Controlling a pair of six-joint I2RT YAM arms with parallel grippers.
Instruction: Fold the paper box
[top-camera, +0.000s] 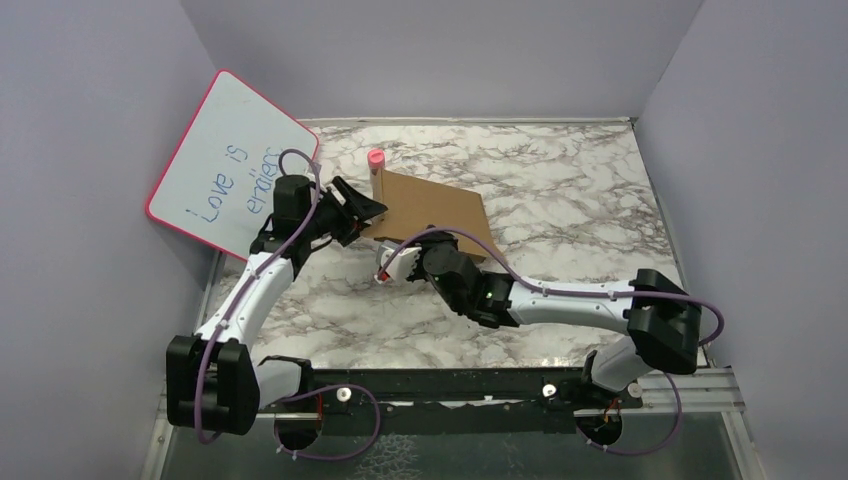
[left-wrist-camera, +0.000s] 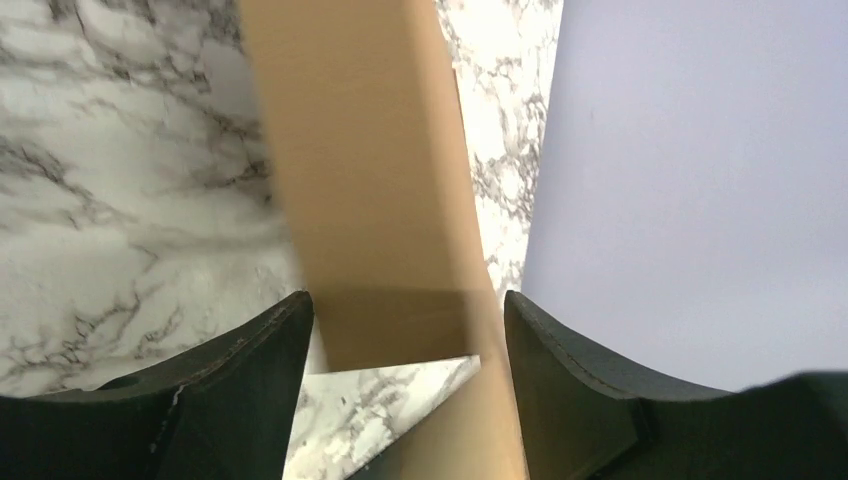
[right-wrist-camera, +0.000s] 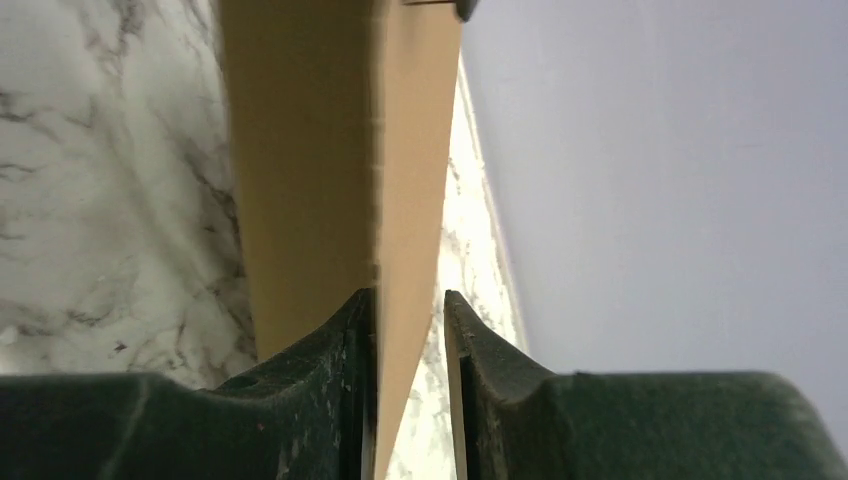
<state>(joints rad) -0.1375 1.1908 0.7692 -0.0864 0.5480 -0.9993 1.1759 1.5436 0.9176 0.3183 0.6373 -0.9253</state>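
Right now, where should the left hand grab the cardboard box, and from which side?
Probably the flap at its left edge, approached from the left. In the wrist view that flap of the cardboard box lies as a thin panel between the left hand's open fingers, so they can close on its two flat faces.

The paper box (top-camera: 435, 212) is seen as plain brown corrugated cardboard, unprinted and only partly folded. It is placed to the right of the whiteboard (top-camera: 225, 160), near the board but not touching it, with its left edge turned toward the board. Its broad panel is spread out away from the whiteboard, at a slant. In the wrist views a narrow flap (left-wrist-camera: 370, 200) is shown raised, and a scored crease is seen running along a panel viewed edge-on.
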